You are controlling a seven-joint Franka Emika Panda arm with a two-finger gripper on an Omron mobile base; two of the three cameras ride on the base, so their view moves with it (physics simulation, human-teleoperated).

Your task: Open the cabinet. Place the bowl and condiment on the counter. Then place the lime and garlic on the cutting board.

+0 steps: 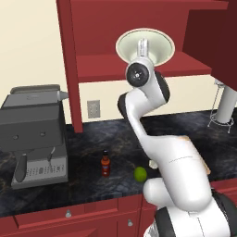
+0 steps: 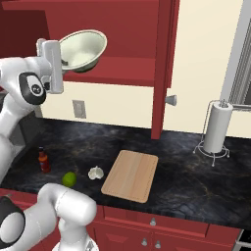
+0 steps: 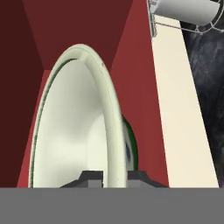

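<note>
The dark red cabinet (image 1: 92, 28) stands open. My gripper (image 1: 143, 44) is raised in front of its shelf and is shut on the rim of the cream-white bowl (image 1: 145, 44), which tilts at the shelf's front edge. From the right, the bowl (image 2: 83, 49) hangs off the gripper (image 2: 62, 51). In the hand view the bowl's rim (image 3: 114, 131) runs between the fingertips (image 3: 92, 177). On the black counter (image 1: 92, 185) stand the condiment (image 1: 105, 164), the lime (image 1: 140, 174) and the garlic (image 1: 153, 163). The cutting board (image 2: 131, 175) lies bare, right of the garlic (image 2: 96, 172).
A grey coffee machine (image 1: 34, 134) stands at the counter's left. A paper towel holder (image 2: 215, 128) stands at the right. The open cabinet door (image 2: 164, 68) juts out above the board. Red drawers (image 1: 69, 217) run under the counter.
</note>
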